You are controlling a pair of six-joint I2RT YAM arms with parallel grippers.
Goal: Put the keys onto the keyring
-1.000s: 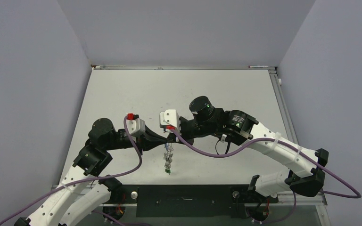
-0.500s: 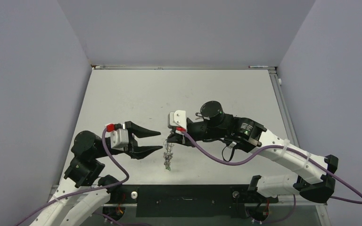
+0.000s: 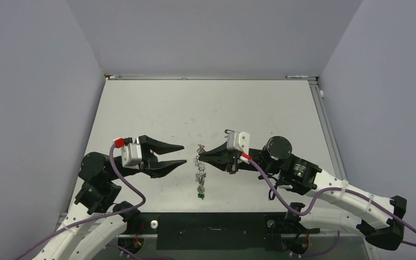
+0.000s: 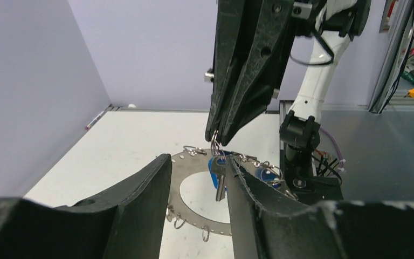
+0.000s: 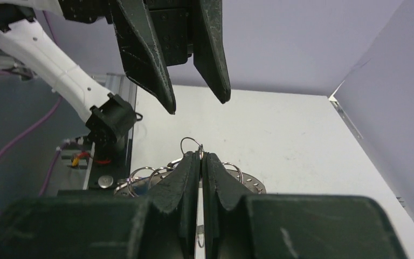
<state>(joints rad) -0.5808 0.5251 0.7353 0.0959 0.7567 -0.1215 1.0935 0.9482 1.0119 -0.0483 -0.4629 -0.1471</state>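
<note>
Hung in the air above the white table [image 3: 249, 108], the large flat grey metal keyring [image 4: 191, 164] is turned face-on to the left wrist camera, its wide round hole partly obstructed. Small wire loops are strung around its rim, and a silver key with a blue plastic head [image 4: 218, 175] dangles across the hole. From above, a key with a green head [image 3: 200, 196] is seen lowest in the cluster. The cluster does not touch the table.

One thin wire loop [image 5: 191, 143] at the top is pinched in the tightly closed right hand [image 3: 200, 156]. The left hand [image 3: 184, 154] is held partly open and empty, level with the ring and just apart from it.

A second grip on the ring is judged to be the step in hand. The right pinch should be kept firm so that swinging is avoided. The left fingers should be brought squarely over bare rim, clear of dangling keys, and closed only once metal lies between them.
</note>
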